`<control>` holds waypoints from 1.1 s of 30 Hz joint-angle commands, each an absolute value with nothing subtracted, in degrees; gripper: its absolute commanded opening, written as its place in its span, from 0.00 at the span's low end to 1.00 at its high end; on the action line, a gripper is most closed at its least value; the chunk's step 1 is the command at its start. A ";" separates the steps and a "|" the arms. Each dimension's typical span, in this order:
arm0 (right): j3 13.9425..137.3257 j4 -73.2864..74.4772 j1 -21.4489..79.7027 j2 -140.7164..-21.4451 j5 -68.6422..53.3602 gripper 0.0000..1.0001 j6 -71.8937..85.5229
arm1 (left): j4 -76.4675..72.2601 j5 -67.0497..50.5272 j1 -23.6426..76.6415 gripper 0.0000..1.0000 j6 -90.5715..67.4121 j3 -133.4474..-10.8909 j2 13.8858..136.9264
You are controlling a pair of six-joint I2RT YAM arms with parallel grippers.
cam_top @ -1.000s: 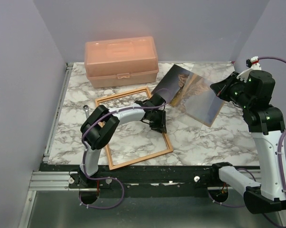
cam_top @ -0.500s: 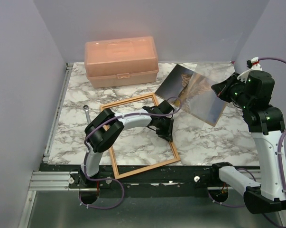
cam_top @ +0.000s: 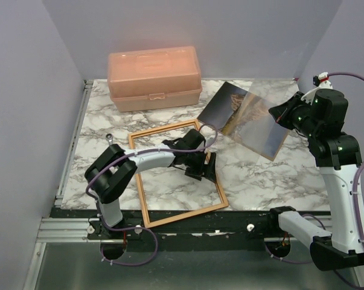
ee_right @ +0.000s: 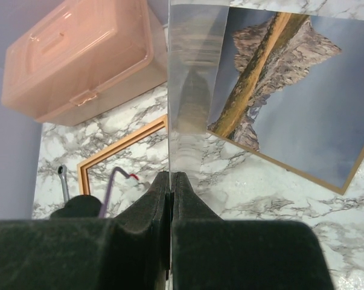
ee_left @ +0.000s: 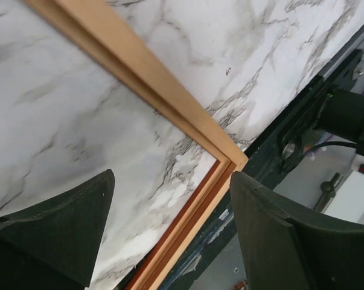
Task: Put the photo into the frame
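1. Frame (ee_left: 139,75) lies flat on the table (cam_top: 260,181). A stepped recess shows on its upper side in the left wrist view, so I judge it ready to receive. Leave it where it is.
2. Left fingers (ee_left: 278,235) stand apart over the frame's right rail and grip nothing. Lift that arm and take it out past the frame's left side, so the opening is free.
3. Right fingers (ee_right: 139,223) are pressed together on a thin glossy edge, which I take to be a clear pane's. The photo (cam_top: 242,115) lies tilted beyond the frame's far right corner, with its nearest corner just beside that corner.
4. Before lowering, turn the pane until its edges run parallel to the frame's rails, since the frame sits skewed.
5. Seat the low edge in the recess first, then lay the rest down slowly. The sheet looks likely to bow. Let go only once every corner sits inside the rails.
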State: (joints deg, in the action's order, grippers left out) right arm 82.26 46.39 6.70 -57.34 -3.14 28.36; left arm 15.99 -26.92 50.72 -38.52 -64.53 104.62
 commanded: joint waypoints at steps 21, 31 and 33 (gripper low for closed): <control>75.15 39.21 6.68 -59.36 -11.03 0.01 29.59 | 33.90 10.66 13.54 0.85 -39.02 -45.69 69.33; 73.52 37.88 6.68 -59.41 -12.33 0.01 30.38 | 29.79 2.61 13.44 0.66 -35.45 -45.71 82.24; 73.93 38.12 6.67 -59.29 -11.86 0.01 30.02 | 29.31 2.90 13.88 0.58 -34.67 -46.31 84.02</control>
